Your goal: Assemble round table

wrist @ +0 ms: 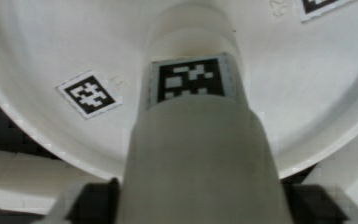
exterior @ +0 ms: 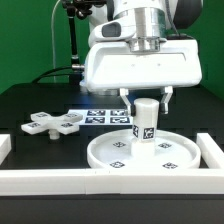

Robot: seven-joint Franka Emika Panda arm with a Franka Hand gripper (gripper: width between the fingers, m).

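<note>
The short cylinder leg (exterior: 146,122) stands upright in the middle of the large rimmed round disc (exterior: 118,152), with a tag on its side. My gripper (exterior: 146,99) is right above it, one finger on each side of the leg's top. In the wrist view the leg (wrist: 197,120) fills the middle, and the dark fingers (wrist: 98,200) lie against both of its sides with no gap showing, so the gripper is shut on the leg. The disc (wrist: 51,60) lies beneath. The cross-shaped base (exterior: 55,123) lies loose on the black table at the exterior view's left.
The marker board (exterior: 104,116) lies flat behind the disc. White border rails run along the front (exterior: 110,182) and up the exterior view's right side (exterior: 212,150). A dark stand with cables rises at the back (exterior: 72,40).
</note>
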